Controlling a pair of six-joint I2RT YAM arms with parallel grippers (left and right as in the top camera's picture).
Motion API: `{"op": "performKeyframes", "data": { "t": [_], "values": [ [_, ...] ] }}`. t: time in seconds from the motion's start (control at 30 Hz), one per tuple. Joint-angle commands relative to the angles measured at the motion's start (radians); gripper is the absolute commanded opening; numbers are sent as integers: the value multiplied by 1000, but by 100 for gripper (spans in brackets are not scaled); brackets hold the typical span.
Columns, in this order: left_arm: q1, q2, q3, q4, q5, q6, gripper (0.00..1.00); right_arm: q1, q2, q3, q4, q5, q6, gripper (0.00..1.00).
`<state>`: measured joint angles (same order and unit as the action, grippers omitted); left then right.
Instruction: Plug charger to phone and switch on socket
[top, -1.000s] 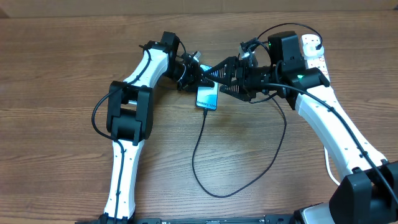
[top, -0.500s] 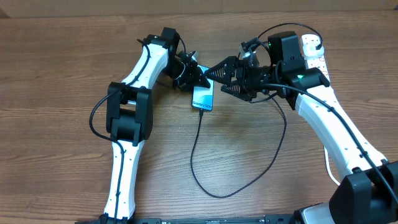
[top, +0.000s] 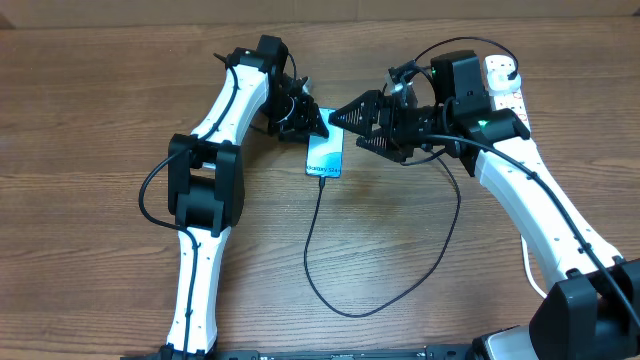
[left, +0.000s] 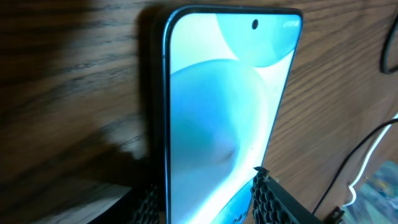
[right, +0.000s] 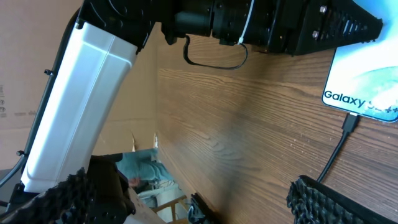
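While the phone (top: 325, 156) sits near the middle of the worktop (top: 90, 110), screen up and glowing pale blue, your left tool (top: 305, 122) is part open close by it. It comes at the phone from the far left. In the left wrist view its fingers (left: 144, 202) flank the lit glass, one at each long edge. Whether the phone lies flat on the wood or is raised a little, you cannot tell.

The word "Galaxy" runs across the phone's near end, as the right wrist view shows. The small plug tip (right: 350, 122) of the charger (top: 306, 250) is seated in that same end. From there the thin black cable trails toward you, bends round in a wide loop and runs back up on the right until it passes under your right arm.

Your right tool (top: 346, 128) hovers close beside the phone on its right, released, with its fingers spread wide and nothing between them. In the right wrist view its two fingertips sit well apart at the bottom corners, with bare wood between them.

Beyond that arm, at the far right of the worktop, the white socket (top: 508, 88) shows only in part, with red markings on its top. A white cord (top: 530, 268) lies beside the right arm, nearer to you.
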<state>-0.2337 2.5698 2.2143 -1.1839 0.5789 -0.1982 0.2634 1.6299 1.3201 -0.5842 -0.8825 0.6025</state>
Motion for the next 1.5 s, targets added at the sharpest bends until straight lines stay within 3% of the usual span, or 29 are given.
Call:
{"op": "performKeyframes", "data": {
  "t": [0.0,0.17,0.3,0.37,0.43,0.7,0.97,1.23,1.47],
  "values": [
    [20,61,-15,-14,-239,19,43,0,-10,10,-15,26,-10,100],
    [22,60,48,-59,-258,19,48,0,-10,10,-92,134,-10,100],
    [27,42,132,-103,-283,19,64,-2,-10,11,-140,138,-62,100],
    [31,24,181,-130,-302,19,75,-2,-10,12,-174,156,-86,100],
    [36,-2,229,-152,-322,19,100,-2,-10,29,-236,232,-94,100],
    [70,-155,403,-223,-323,19,99,-53,-10,360,-647,667,-145,100],
    [55,-380,404,-231,-328,94,100,-275,144,592,-888,796,-263,100],
    [54,-463,404,-243,-327,93,100,-467,253,632,-720,814,-319,100],
    [54,-462,401,-260,-327,93,100,-541,331,630,-557,1002,-319,100]
  ]
}}
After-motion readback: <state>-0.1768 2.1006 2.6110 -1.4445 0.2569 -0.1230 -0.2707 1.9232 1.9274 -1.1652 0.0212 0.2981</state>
